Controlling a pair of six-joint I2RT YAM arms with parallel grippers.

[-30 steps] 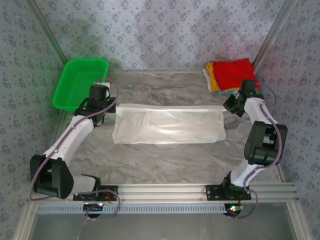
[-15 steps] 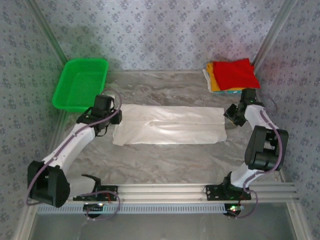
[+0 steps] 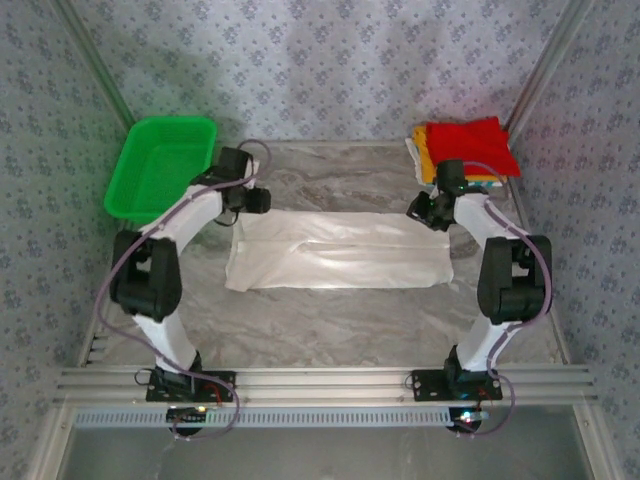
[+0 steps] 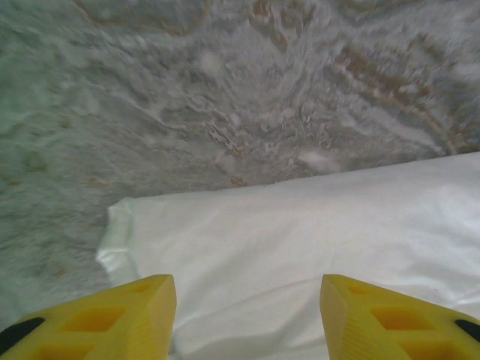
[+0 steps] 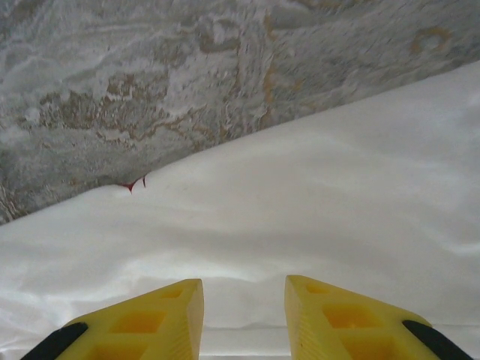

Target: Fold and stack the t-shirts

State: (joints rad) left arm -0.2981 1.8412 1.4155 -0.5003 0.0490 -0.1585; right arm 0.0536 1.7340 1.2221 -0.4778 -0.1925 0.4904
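Two arms reached out to the far edge of the white t-shirt, which lay as a long flat band across the middle of the counter, its long side running left to right. The left fingers were at the shirt's far left corner and the right fingers were at its far right corner.

From the left wrist, the left fingers stood spread wide over the white cloth, gripping nothing. The shirt's rounded corner lay just ahead of them, with bare marbled counter beyond it. From the right wrist, the right fingers were parted by a narrower gap and pinched nothing, and the cloth showed plainly between them. A tiny red speck sat on the shirt's far edge. Whether either pair of tips touched the cloth could not be told.

The folded t-shirts were stacked in the far right corner, apart from the white one. A red one lay on top with a yellow-orange one under it. A green basket sat at the far left, near the left arm.
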